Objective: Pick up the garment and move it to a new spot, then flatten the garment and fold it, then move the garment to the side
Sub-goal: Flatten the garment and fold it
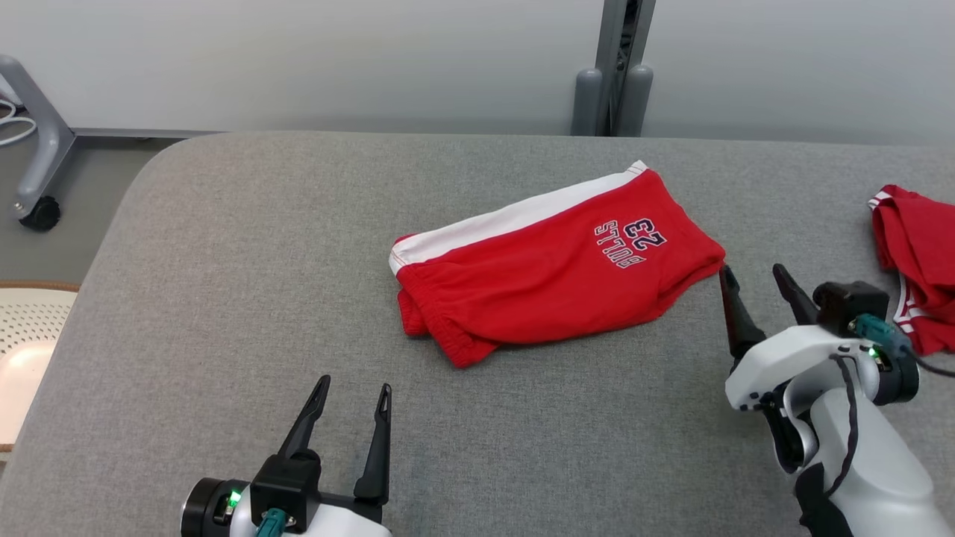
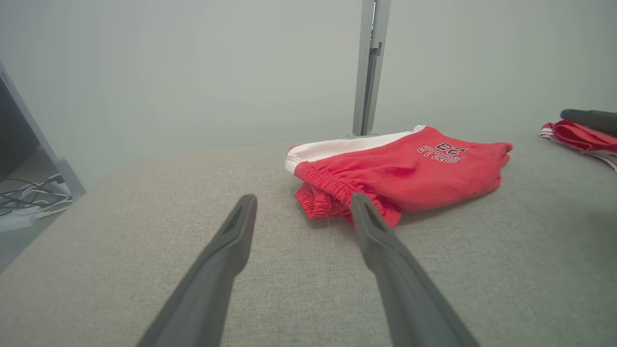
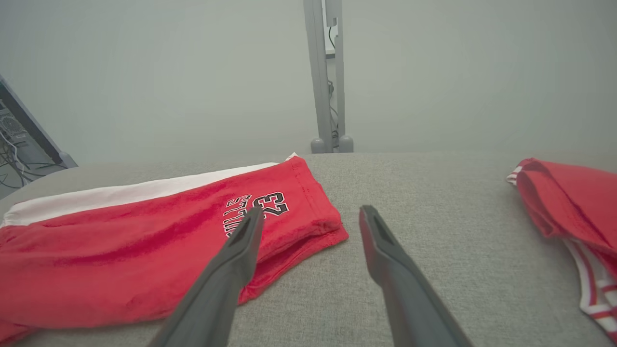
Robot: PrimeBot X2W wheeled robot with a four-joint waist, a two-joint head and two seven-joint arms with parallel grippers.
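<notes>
Risk of right gripper (image 1: 752, 270), wide and empty like left gripper (image 1: 355, 383), catching only top layer at right edge of folded shorts (image 1: 552, 268), spilling the fold.

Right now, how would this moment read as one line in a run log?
garment: red shorts folded on grey table | left gripper: open, empty | right gripper: open, empty, beside hem | second red garment: far right

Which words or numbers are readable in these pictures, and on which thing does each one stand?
"BULLS": on the folded red shorts, upside down in the head view.
"23": on the same shorts, beside that word.
The other red garment at the right shows no text I can read.
</notes>
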